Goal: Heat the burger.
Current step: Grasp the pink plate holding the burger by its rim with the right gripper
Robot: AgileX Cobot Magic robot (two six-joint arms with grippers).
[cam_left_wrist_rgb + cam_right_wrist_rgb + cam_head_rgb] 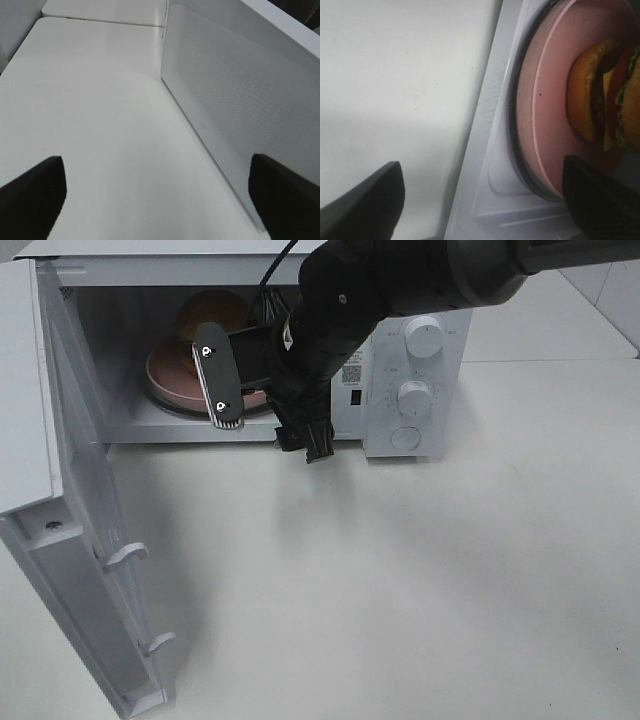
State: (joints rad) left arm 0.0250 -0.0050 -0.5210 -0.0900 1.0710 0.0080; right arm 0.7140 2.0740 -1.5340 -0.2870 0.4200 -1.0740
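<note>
The burger (212,312), with a golden-brown bun, sits on a pink plate (168,375) inside the open microwave (440,390). In the right wrist view the burger (600,95) shows lettuce, tomato and cheese, and lies on the plate (547,100) on the turntable. My right gripper (265,415) is open and empty at the microwave's mouth, just in front of the plate's near edge; it also shows in the right wrist view (482,205). My left gripper (157,200) is open and empty over bare table beside the door's outer face. It is out of the exterior view.
The microwave door (75,540) swings wide open to the left, reaching the table's front; its perforated outer face (235,95) fills the right side of the left wrist view. Two knobs (425,337) and a button (405,437) are on the control panel. White table (420,590) lies in front.
</note>
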